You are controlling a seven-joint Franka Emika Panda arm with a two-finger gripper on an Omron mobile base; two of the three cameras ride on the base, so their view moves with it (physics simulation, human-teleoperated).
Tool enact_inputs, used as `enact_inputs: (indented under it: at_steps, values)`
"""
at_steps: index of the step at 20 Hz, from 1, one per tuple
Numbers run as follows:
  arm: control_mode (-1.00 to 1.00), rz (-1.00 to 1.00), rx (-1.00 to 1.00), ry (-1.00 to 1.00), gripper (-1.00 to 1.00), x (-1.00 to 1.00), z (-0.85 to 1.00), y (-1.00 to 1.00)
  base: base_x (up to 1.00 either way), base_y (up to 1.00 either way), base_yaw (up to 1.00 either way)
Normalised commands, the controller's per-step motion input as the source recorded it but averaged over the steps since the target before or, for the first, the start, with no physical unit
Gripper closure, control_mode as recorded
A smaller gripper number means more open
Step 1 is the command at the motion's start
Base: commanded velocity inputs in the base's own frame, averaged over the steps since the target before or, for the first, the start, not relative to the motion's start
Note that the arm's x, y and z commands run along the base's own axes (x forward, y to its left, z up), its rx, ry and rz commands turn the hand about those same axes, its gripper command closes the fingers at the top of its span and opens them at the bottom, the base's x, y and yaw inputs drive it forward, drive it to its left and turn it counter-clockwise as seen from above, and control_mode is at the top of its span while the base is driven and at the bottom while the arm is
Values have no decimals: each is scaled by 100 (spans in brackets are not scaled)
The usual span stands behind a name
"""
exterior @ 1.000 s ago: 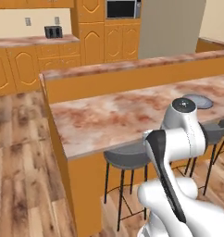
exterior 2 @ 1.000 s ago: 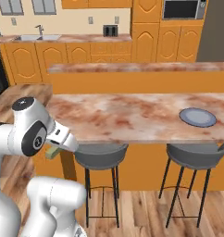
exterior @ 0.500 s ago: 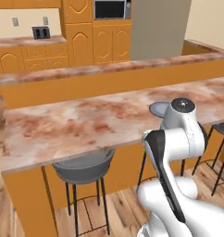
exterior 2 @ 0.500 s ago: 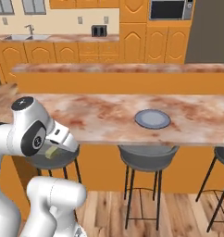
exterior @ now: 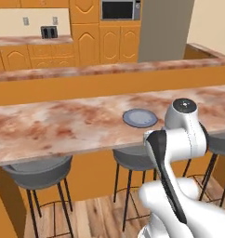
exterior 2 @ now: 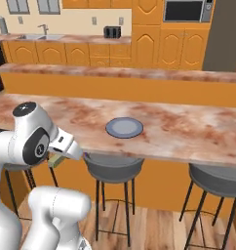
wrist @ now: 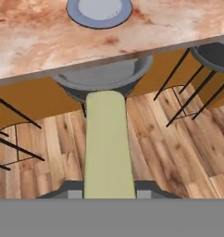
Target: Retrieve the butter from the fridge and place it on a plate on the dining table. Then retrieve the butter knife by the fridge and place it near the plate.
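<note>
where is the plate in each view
Left base view: the plate sits right of centre on the table, just left of the arm.
Right base view: the plate lies at centre, above a grey stool.
Hand view: the plate is at the top edge, cut off, beyond the butter.
Shared landmark: the grey stool under the table edge below the plate.

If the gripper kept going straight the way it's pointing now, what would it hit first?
Probably the grey stool under the dining table: the butter held in the gripper points at it, though depth is unclear.
</note>
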Motion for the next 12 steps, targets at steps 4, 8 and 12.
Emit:
enact_inputs:
  at_steps: [4, 8, 12]
  values:
    - [100, 0, 0, 0, 100, 0, 0, 0, 54, -93, 25]
    - [100, 0, 0, 0, 100, 0, 0, 0, 59, -43, 19]
    - [100, 0, 0, 0, 100, 0, 0, 0, 60, 3, 4]
